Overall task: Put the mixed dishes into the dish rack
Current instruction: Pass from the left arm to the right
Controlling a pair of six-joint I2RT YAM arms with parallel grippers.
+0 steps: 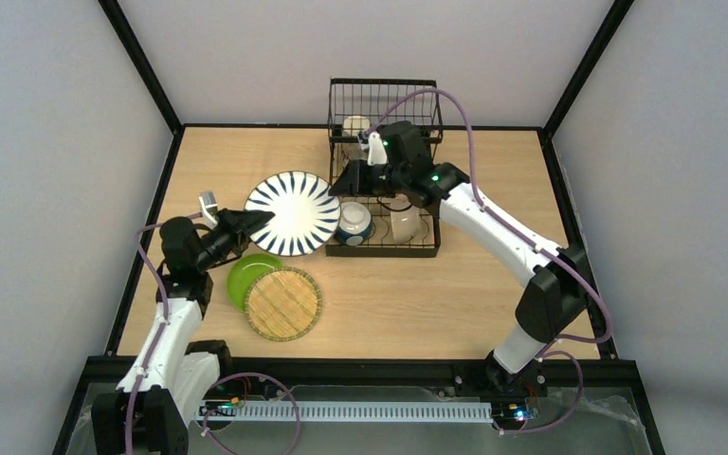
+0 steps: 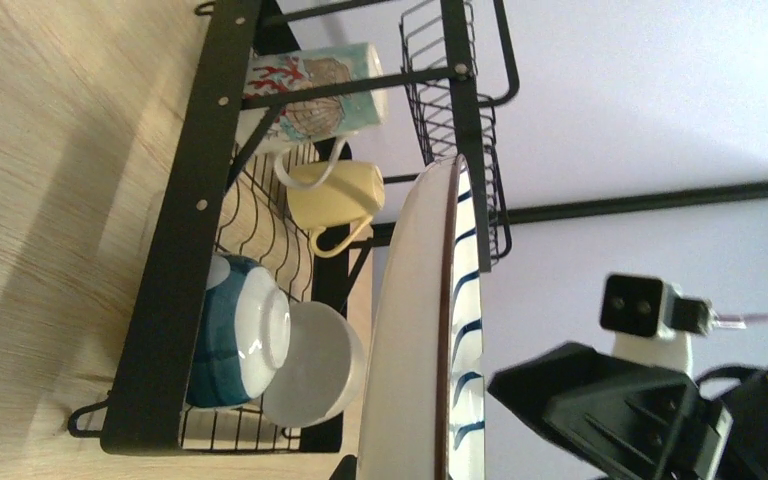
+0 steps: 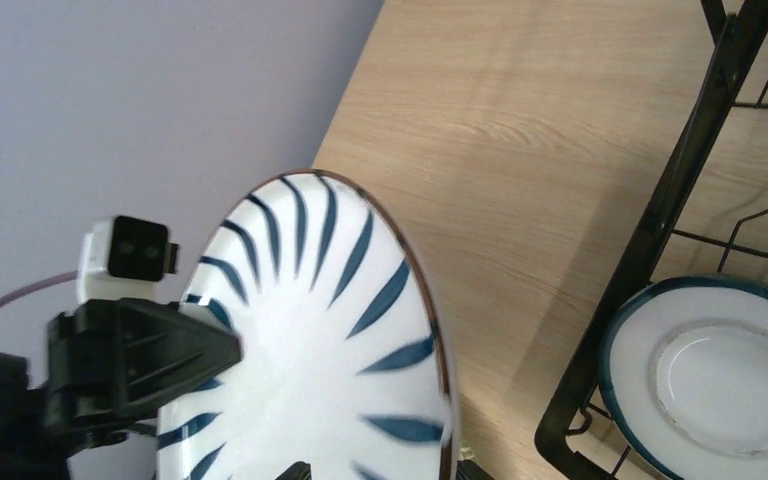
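Standing at the far side of the table (image 1: 436,313) is the dish rack (image 1: 384,253). Just left of it the striped plate (image 1: 294,213) hangs tilted off the wood; the left gripper (image 1: 251,223) is clamped on its left rim, the right gripper (image 1: 346,180) is at the right rim with fingers spread, not pinching. Nearer, the yellow plate (image 1: 284,303) overlaps the green plate (image 1: 242,275). A blue bowl (image 1: 354,223) sits in the rack's lower level.

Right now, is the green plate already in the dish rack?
No, the green plate lies on the table, partly under the yellow plate, outside the dish rack.
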